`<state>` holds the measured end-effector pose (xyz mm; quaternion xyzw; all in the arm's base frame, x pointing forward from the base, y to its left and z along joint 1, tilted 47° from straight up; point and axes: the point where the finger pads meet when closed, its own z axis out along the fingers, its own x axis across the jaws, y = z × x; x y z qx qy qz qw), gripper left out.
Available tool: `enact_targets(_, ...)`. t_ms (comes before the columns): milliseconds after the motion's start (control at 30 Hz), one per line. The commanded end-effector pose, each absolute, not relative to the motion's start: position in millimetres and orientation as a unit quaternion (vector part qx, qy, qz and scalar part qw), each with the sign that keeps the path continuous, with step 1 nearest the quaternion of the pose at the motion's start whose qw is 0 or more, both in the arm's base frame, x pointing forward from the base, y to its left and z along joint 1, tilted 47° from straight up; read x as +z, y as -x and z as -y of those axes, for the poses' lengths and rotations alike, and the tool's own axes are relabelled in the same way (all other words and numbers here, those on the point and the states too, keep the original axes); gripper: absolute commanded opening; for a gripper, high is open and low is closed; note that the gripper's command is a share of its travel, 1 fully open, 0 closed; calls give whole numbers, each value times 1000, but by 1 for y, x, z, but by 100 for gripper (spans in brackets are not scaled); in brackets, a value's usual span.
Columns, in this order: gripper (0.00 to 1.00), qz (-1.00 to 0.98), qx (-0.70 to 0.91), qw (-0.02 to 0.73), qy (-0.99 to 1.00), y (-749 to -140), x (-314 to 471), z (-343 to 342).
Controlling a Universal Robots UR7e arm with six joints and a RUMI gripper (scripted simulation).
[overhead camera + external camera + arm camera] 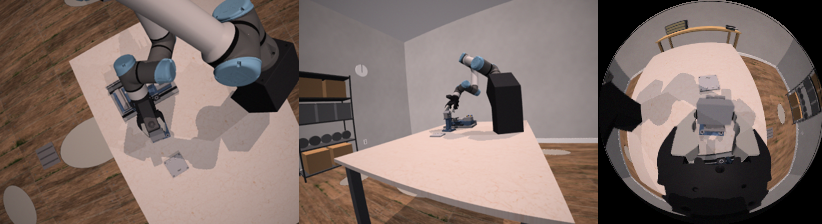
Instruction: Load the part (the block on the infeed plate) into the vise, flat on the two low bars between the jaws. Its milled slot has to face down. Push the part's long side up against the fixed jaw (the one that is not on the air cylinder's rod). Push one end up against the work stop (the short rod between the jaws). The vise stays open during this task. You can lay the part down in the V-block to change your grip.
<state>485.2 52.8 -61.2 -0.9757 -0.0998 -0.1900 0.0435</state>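
Now jaws closed on the part [157,133], seated in the V-block [448,126], beside the vise [119,100]

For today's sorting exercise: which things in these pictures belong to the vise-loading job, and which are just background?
Part of the job:
- part, held in the gripper, resting in the V-block
- vise
- infeed plate, no part on it

Just background:
- shelf rack with boxes
- wall clock
- floor vent
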Motion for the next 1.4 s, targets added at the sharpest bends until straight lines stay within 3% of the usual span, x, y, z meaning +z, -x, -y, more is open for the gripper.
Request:
enact_targets(0,0,100,-190,44,976,-485,-61,-53)
enact_targets(1367,0,100,-190,44,976,-479,-51,-62)
